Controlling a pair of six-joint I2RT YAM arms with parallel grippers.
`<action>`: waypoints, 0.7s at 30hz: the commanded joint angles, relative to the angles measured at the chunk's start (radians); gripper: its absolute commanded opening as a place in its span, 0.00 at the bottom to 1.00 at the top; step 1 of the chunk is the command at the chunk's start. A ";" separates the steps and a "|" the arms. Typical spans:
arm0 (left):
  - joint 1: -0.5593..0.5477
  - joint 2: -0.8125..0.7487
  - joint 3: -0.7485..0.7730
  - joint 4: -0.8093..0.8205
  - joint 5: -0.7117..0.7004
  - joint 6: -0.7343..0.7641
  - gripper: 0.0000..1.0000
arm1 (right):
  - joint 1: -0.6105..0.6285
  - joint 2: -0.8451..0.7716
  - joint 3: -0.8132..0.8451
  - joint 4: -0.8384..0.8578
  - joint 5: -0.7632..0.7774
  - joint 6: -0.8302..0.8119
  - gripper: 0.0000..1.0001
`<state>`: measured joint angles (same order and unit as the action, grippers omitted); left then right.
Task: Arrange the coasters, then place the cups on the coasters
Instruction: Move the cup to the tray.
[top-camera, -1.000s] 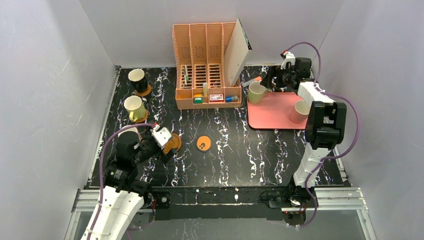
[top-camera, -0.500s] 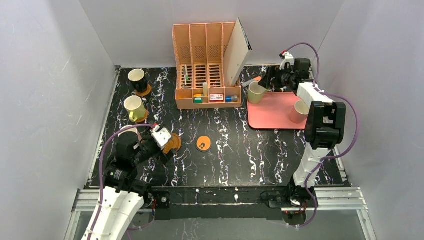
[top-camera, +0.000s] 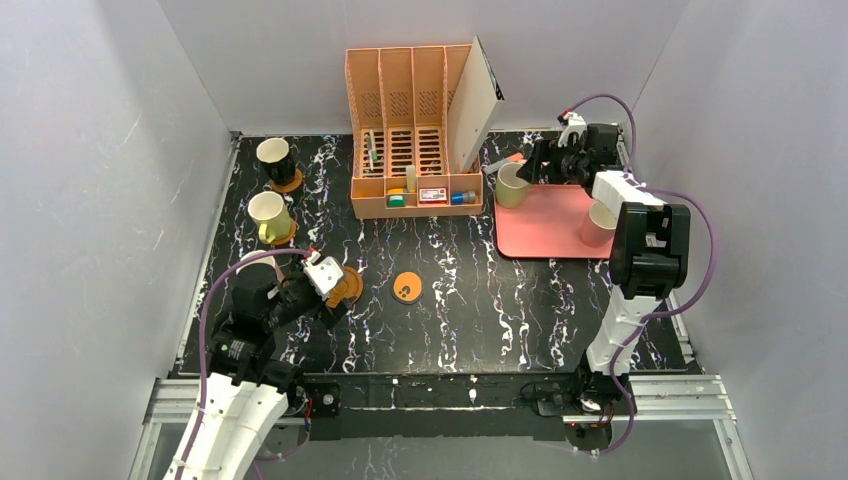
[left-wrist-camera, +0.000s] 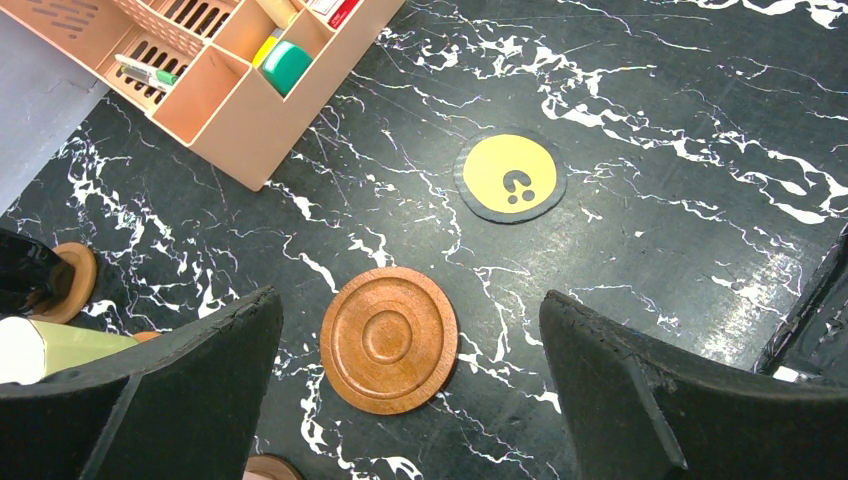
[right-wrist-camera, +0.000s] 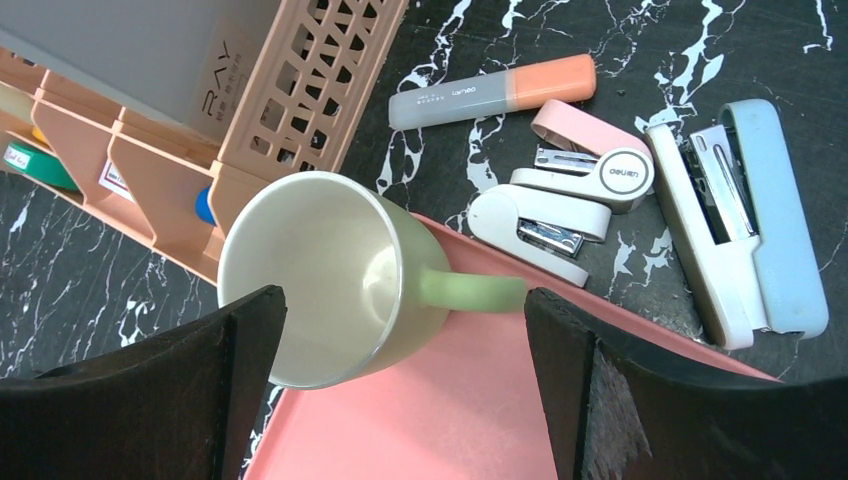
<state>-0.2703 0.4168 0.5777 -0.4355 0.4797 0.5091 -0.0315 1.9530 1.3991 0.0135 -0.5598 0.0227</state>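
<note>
The right fingers (right-wrist-camera: 150, 400) have edged slightly toward the peach slotted plastic desk organiser (top-camera: 413, 140) and stand wide, empty, either side of the olive green handled mug (right-wrist-camera: 330, 270). The mug stands on the pink rectangular tray (top-camera: 545, 225), just right of the organiser. The left fingers (left-wrist-camera: 130, 400), equally wide, hang unmoved over the large ringed wooden coaster (left-wrist-camera: 388, 340) before the organiser's left end.

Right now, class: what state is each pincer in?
Left pincer: open, empty, over the ringed wooden coaster.
Right pincer: open, empty, over the green cup.
</note>
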 joint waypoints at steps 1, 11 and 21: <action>0.006 -0.001 -0.009 -0.019 0.020 0.011 0.98 | 0.013 -0.048 -0.002 0.060 0.025 -0.021 0.98; 0.006 0.003 -0.010 -0.021 0.026 0.014 0.98 | 0.112 -0.008 0.067 -0.005 0.173 -0.163 0.98; 0.006 0.013 -0.012 -0.026 0.031 0.020 0.98 | 0.166 0.012 0.097 -0.036 0.285 -0.223 0.98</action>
<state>-0.2699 0.4244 0.5686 -0.4362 0.4873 0.5182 0.1272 1.9537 1.4567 -0.0101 -0.3336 -0.1604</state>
